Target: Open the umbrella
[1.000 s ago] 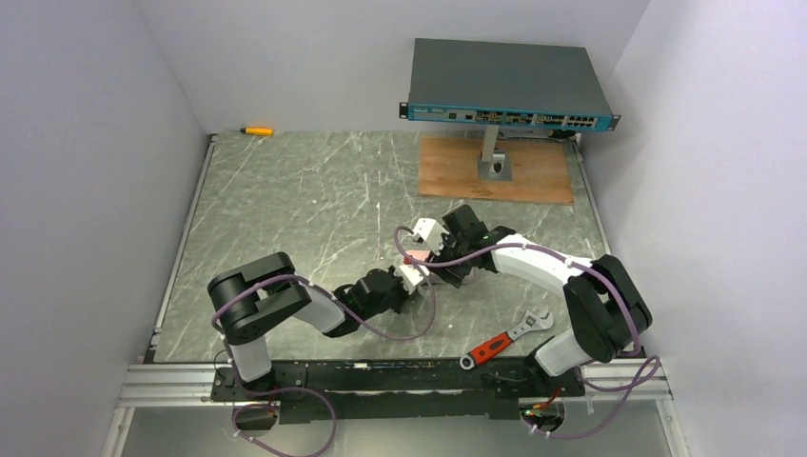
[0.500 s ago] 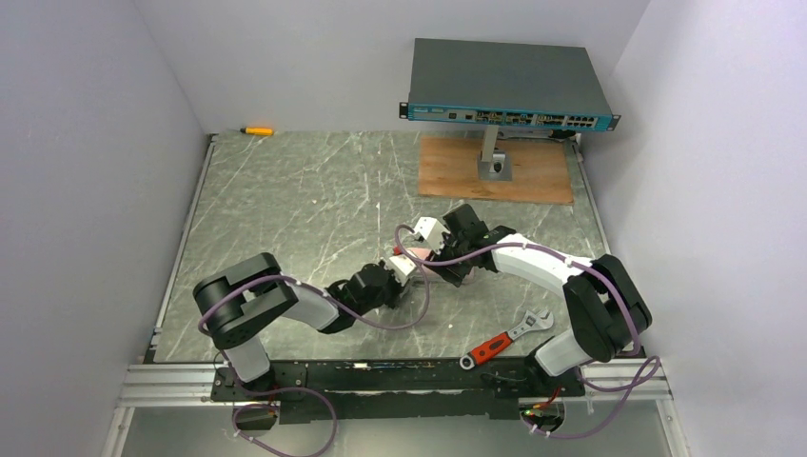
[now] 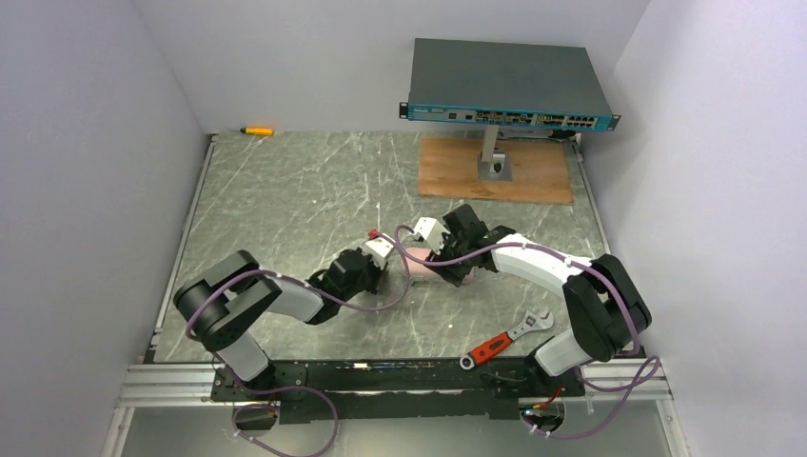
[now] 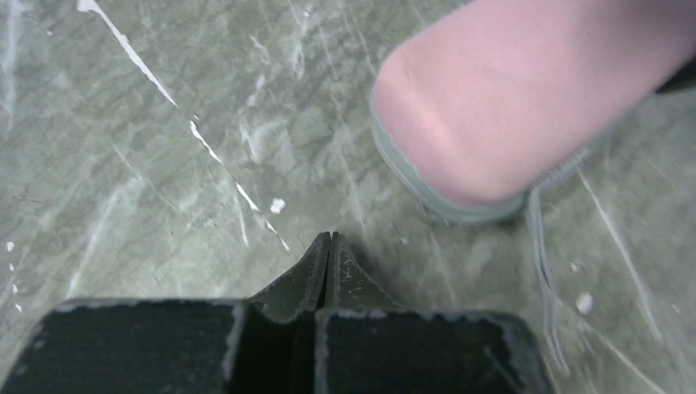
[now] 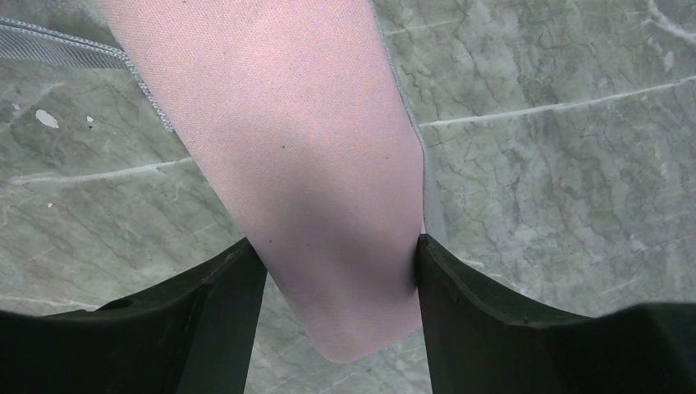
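The umbrella (image 5: 279, 107) lies folded on the grey-green marbled tabletop (image 3: 285, 190), in the near half, between the two wrists. It is clamped across its pink fabric body by the right gripper (image 5: 338, 246), whose black fingers (image 5: 222, 312) are pressed against either side of the bundle. This hold appears to be meant as an anchor, so that the body is kept from sliding or rolling while the other end is worked. The left gripper (image 4: 328, 246) is seen with its fingers pressed flat together and nothing between them. It is placed just beside the rounded, grey-edged end of the umbrella but apart from it. A thin grey cord (image 4: 538, 238) is trailed from that end onto the table. No shaft, handle or ribs can be made out, so it cannot be told which end is faced by the left arm. The task is judged to be at an early stage, as the canopy is wrapped tight and nothing is extended. For a next move, the left fingers would need to be parted before the free end could be taken and drawn along the umbrella's length against the right-hand hold. A slip is thought possible, since soft fabric rather than a rigid part is being squeezed.
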{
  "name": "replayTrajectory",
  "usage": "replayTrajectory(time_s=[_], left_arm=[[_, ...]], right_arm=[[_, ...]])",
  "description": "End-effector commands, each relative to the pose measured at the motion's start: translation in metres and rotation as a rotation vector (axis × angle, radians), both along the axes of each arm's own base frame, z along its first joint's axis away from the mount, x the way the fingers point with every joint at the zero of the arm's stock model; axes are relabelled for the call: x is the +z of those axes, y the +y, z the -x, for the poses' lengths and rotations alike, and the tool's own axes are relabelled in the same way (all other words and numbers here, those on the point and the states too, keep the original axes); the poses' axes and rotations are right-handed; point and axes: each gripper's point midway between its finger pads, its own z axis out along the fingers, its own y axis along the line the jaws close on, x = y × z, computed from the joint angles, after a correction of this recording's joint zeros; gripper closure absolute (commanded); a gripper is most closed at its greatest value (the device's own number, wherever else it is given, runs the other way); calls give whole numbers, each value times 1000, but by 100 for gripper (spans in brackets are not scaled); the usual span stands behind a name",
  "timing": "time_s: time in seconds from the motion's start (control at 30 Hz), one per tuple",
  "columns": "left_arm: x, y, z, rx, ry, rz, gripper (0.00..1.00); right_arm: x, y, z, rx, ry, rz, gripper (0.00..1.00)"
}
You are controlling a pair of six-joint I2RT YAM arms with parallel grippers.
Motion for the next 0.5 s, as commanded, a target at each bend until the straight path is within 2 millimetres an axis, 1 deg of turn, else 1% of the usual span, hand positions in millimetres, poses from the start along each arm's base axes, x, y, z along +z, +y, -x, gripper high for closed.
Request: replayTrajectory(time_s=[0.0,0.03,0.1,0.17,0.23,0.27,0.37,0.47], left_arm=[[28,-16,22,-194,-50,106,100],[31,-21,29,-241,-50,119,98],[28,-26,37,-320,-53,87,93],[25,-26,40,-346,-53,82,86],[26,-29,43,-385,-84,83,75],[27,-30,45,-410,-108,81,72],[29,-35,51,-484,-153,78,70],[29,-39,55,-533,-186,84,70]], right_arm=[[-45,-36,81,20,340,141,54],[-45,-36,80,21,339,141,54],[-45,-35,81,31,338,137,54],[-46,-34,83,55,336,123,54],[-46,-33,83,82,325,111,54],[-46,-33,83,98,316,108,54],[-47,-33,81,153,274,95,53],[-48,-34,80,192,249,97,53]])
